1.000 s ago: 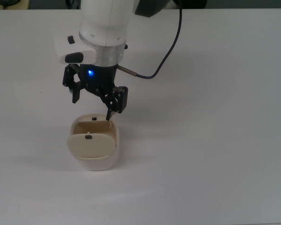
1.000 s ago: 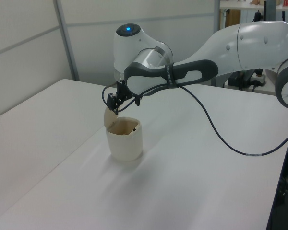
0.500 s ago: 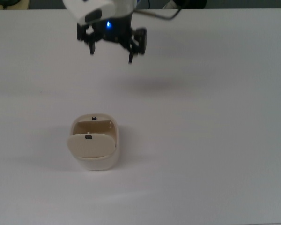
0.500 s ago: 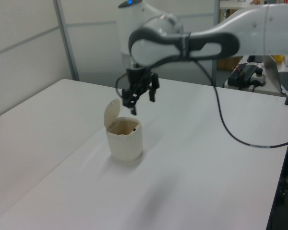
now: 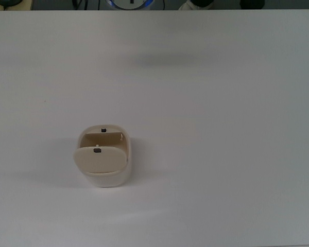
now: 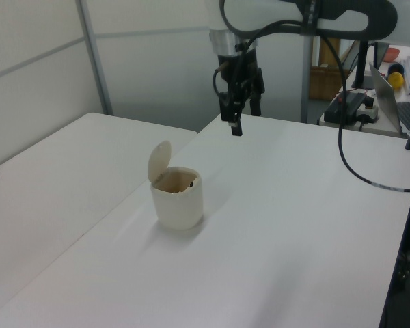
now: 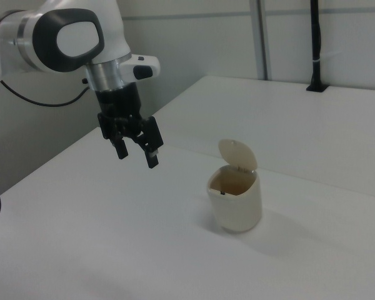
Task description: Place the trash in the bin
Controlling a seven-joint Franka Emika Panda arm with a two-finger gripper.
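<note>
On the broad white table (image 6: 287, 225) little stands besides the small cream-beige plastic bin with rounded corners (image 6: 178, 199), which sits alone with bare surface on every side. Off the table's far edge in the left view's right, a dark laptop (image 6: 396, 92) and a yellow ball (image 6: 395, 78) lie on a bench, and a black cable (image 6: 348, 137) loops down from the white robot arm (image 7: 56, 37). Nothing lies between the arm and the bin.

The bin's swing flap lid (image 7: 239, 154) is tipped up, upright over one edge, leaving the mouth open and its tan inside (image 5: 104, 139) in view. A small dark patch shows low inside in the left view, but the crumpled paper trash cannot be made out anywhere, whether in the bin or on the table.

The black two-finger gripper (image 7: 136, 150) hangs in the air well apart from the bin, toward the right view's left, its jaws spread with nothing between them. In the top view it is out of sight.
</note>
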